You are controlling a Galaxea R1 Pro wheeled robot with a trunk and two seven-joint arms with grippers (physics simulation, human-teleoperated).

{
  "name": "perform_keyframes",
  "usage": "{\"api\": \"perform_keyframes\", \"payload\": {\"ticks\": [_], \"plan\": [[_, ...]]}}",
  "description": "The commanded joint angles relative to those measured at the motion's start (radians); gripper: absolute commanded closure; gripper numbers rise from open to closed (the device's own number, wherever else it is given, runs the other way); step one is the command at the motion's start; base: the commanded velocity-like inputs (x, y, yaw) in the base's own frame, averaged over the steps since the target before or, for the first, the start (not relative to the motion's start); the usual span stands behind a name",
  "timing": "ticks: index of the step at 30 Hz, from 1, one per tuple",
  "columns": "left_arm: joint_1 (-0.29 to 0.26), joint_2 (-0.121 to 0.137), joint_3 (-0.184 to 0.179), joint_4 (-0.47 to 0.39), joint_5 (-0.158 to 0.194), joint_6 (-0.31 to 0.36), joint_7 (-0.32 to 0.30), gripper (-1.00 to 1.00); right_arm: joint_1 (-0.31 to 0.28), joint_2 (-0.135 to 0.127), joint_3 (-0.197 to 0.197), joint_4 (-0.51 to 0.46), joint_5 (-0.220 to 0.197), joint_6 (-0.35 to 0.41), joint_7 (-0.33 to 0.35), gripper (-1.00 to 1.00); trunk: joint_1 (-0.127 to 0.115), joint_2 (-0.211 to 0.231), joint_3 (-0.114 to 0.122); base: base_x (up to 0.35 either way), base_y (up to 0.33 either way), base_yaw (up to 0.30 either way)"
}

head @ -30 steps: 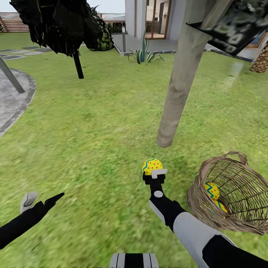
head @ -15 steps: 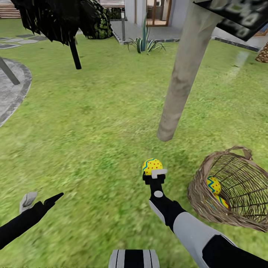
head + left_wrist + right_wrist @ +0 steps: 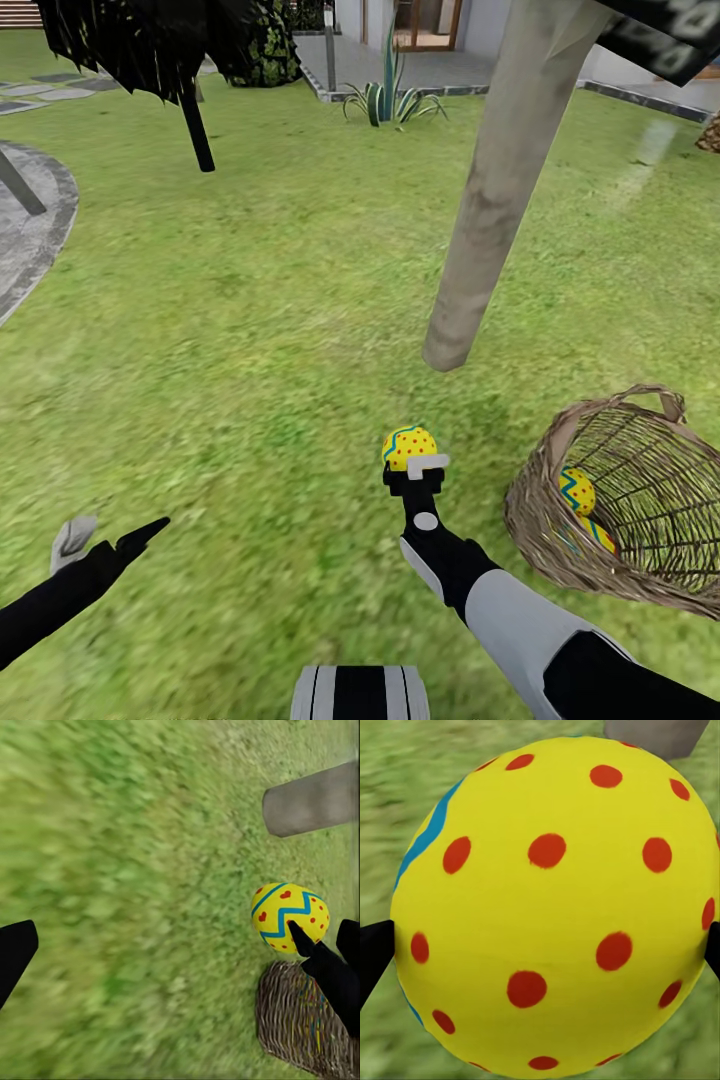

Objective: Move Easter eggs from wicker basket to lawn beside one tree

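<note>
- Grass of the lawn (image 3: 250, 330) runs across the whole near ground, with a grey paved circle (image 3: 30, 230) at its far left edge and a dark, thin-trunked tree (image 3: 195, 125) behind.
- The left pincer (image 3: 110, 535) hangs low over bare grass with its two fingers spread and nothing between them, well apart from every egg.
- The right pincer (image 3: 415, 462) is closed on one Easter egg (image 3: 409, 446), bright yellow with red dots and a blue zigzag. In the right wrist view the egg (image 3: 551, 907) sits squarely between the two dark fingertips, one at each flank.
- By its look the egg is a smooth, hard, rounded shell, probably light; I judge it slippery, so the hold belongs across the widest part, where it seems to be now.
- The pale trunk of the tree (image 3: 495, 190) meets the grass just ahead of the carried egg and slightly to the right, near enough that setting down here would likely count as next to it.
- The wicker basket (image 3: 560, 545) stands upright at the right, mouth open, beside the right arm. Two more eggs (image 3: 577, 492) rest inside against the lower wall, one partly behind the other.
</note>
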Motion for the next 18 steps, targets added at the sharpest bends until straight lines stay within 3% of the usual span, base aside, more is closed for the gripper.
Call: {"api": "perform_keyframes", "payload": {"ticks": [1, 9, 18], "plan": [[-0.001, 0.0, 0.002, 0.0, -0.004, 0.004, -0.012, -1.0, -0.001, 0.0, 0.008, 0.001, -0.011, -0.006, -0.006, 1.0, 0.0, 0.0, -0.001, 0.0, 0.0, 0.0], [-0.001, 0.0, 0.003, 0.0, -0.004, 0.003, -0.023, -1.0, -0.001, -0.001, 0.008, 0.001, -0.012, -0.008, -0.006, 1.0, 0.0, 0.0, -0.001, 0.061, 0.0, 0.0], [-0.001, 0.0, 0.003, 0.0, -0.004, 0.003, -0.024, -1.0, -0.001, -0.003, 0.008, 0.001, -0.012, -0.01, -0.007, 1.0, 0.0, 0.0, -0.001, 0.159, 0.0, 0.0]]}}
